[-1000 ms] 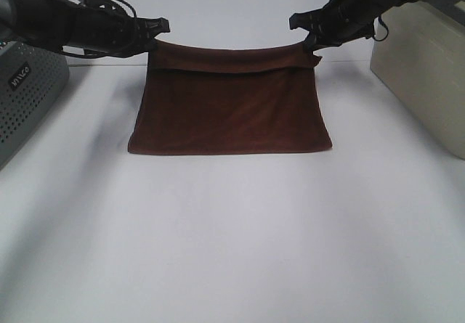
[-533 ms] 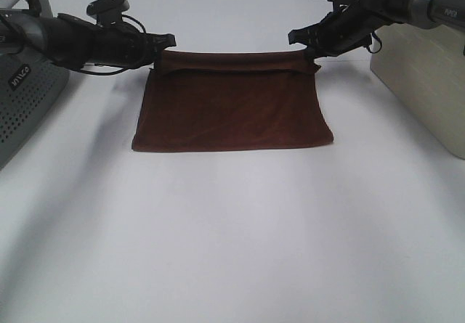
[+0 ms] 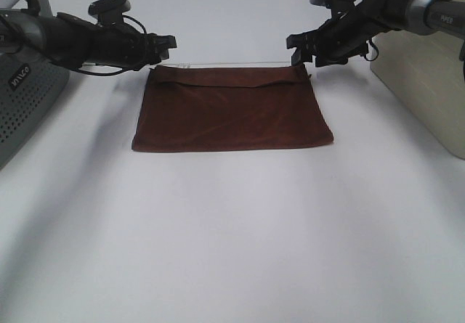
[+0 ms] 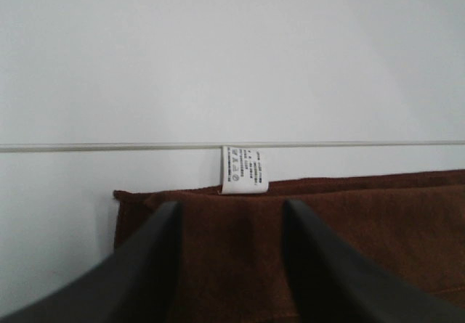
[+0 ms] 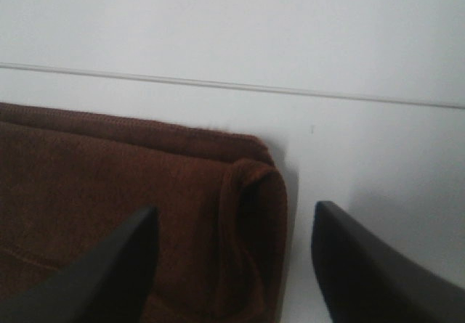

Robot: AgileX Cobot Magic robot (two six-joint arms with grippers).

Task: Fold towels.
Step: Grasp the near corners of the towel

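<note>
The towel (image 3: 232,116) is lying flat on the white table (image 3: 232,250), doubled over, with a narrow band of extra layer running along its far edge. The left gripper (image 3: 166,45) is hanging over the towel's far left corner with its fingers (image 4: 156,265) spread wide and nothing between them but the cloth below. The right gripper (image 3: 298,49) is sitting likewise over the far right corner, also spread and gripping nothing.

This is looking like soft, light terry: it is going to sag and drape once lifted, not hold a line, and its pile is likely giving the pads a good bite. The layers are probably sliding on one another, so each pinch is wanting to take the whole thickness at a corner. At the far right corner the hem is curling into a small roll, which is offering an easy hold. Just beside the far left corner the white tag (image 4: 244,170) is sticking out.

A grey perforated case (image 3: 22,98) is standing well left of the towel and a beige box (image 3: 421,76) well right of it; neither is crowding the cloth, though the right arm is passing near the box
</note>
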